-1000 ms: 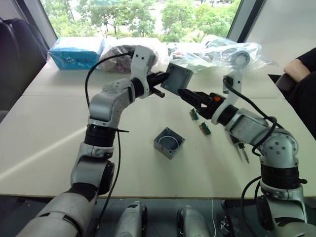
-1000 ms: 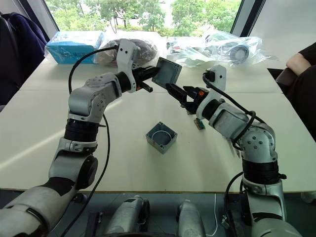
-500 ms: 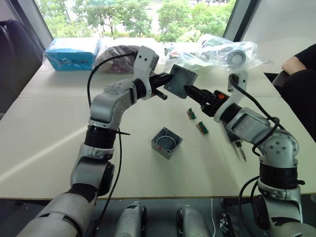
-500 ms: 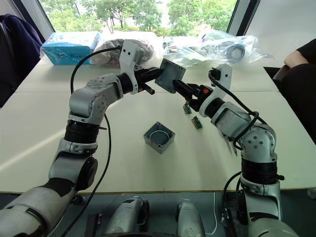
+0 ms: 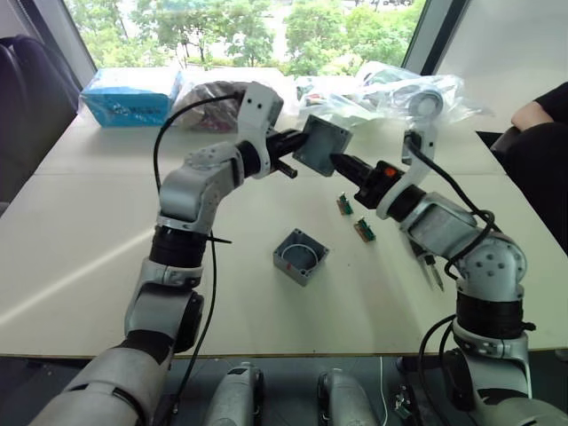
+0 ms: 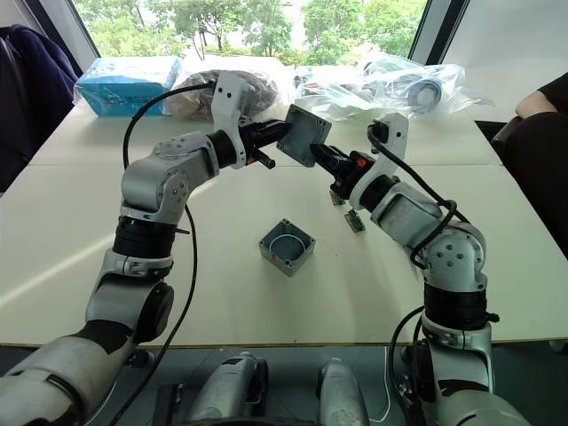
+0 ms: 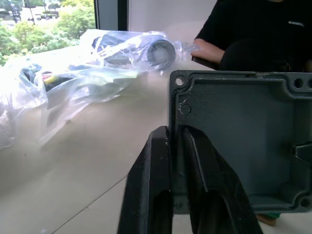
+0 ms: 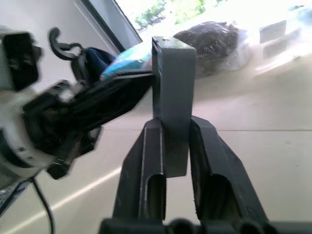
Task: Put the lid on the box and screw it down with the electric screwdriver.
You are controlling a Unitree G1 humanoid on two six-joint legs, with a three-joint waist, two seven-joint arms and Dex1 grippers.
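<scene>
Right gripper: right gripper [image 8: 168, 146] has its 2 black fingers [image 8: 146, 161] narrowed onto the lower edge of the lid [image 5: 323, 145]; the grey plate stands edge-on between them in the right wrist view, both fingers touching it.
Left gripper: left gripper [image 7: 176, 161] has its 2 fingers [image 7: 152, 185] nearly together on the opposite rim of the same lid, 1 finger on the outer face and 1 inside the low rim.
Lid: held in the air between both arms, tilted, above the far part of the table [image 5: 89, 231] and well apart from the box.
Change: 1 second ago the right gripper was just short of the lid's lower edge; now it is seated on that edge, while the left arm has kept its hold throughout.
Meaning: I judge this a hand-over in mid-air, the lid now pinched from 2 sides, so 1 arm can let go and the other carry it down; the lid is not yet on the box.
Box: box [image 5: 302, 256] sits open side up on the table, below and in front of the lid, untouched, with a wire loop visible inside.
Electric screwdriver: electric screwdriver [image 5: 429, 267] lies on the table beside the right arm, partly hidden by it, not yet picked up.
Green parts: 2 small green parts [image 5: 366, 230] lie on the table between the box and the right arm.
</scene>
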